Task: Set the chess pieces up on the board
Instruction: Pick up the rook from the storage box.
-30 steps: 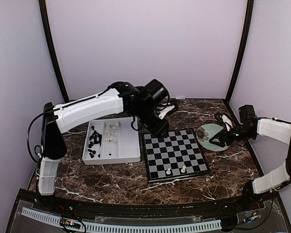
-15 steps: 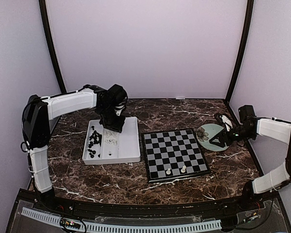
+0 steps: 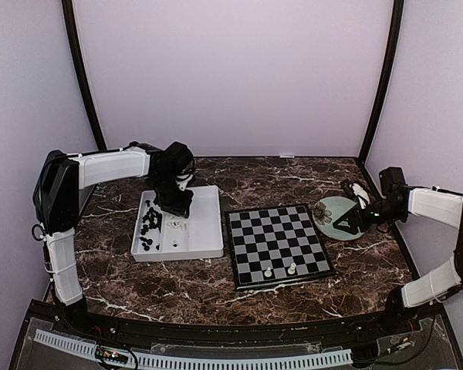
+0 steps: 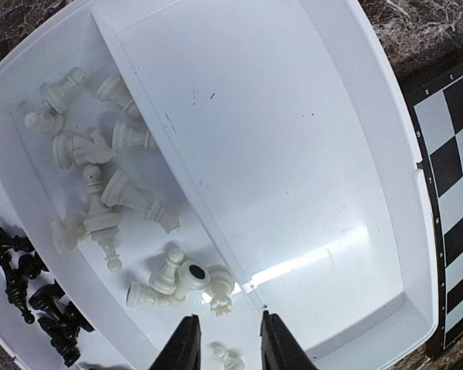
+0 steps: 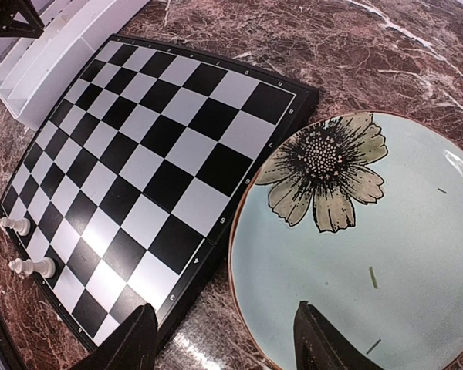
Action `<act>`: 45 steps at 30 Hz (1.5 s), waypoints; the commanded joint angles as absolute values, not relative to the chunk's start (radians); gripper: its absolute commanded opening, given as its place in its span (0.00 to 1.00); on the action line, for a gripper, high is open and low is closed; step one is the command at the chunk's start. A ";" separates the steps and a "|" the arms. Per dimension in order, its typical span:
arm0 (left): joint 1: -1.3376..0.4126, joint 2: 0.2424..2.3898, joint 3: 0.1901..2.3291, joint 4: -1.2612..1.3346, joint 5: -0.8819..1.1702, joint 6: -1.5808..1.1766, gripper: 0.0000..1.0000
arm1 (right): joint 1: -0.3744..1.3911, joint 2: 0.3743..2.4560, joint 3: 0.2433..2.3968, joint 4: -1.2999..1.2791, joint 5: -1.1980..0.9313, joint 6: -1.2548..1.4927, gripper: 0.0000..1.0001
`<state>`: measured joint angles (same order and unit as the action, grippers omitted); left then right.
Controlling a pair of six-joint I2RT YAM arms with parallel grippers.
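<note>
Chess piece (image 4: 225, 357), between left fingers (image 4: 187, 351) (in tray (image 4: 332, 193))

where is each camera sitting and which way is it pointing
Top external: above and behind the arm bases, facing down and forward over the table; shows left arm, right arm, tray, board, plate.
Left wrist: over the tray, facing down at white pieces and black pieces; left gripper fingertips at the bottom edge.
Right wrist: over the plate, facing down across the board; right gripper fingertips at the bottom edge.
Shared: top and right wrist both show two standing pieces on the board.
</note>
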<state>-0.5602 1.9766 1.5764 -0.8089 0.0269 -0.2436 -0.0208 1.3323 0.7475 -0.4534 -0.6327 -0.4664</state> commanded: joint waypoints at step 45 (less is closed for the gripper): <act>-0.549 1.914 1.609 -0.945 0.012 -0.272 0.10 | -0.023 1.346 0.748 -0.449 -0.633 -0.469 0.62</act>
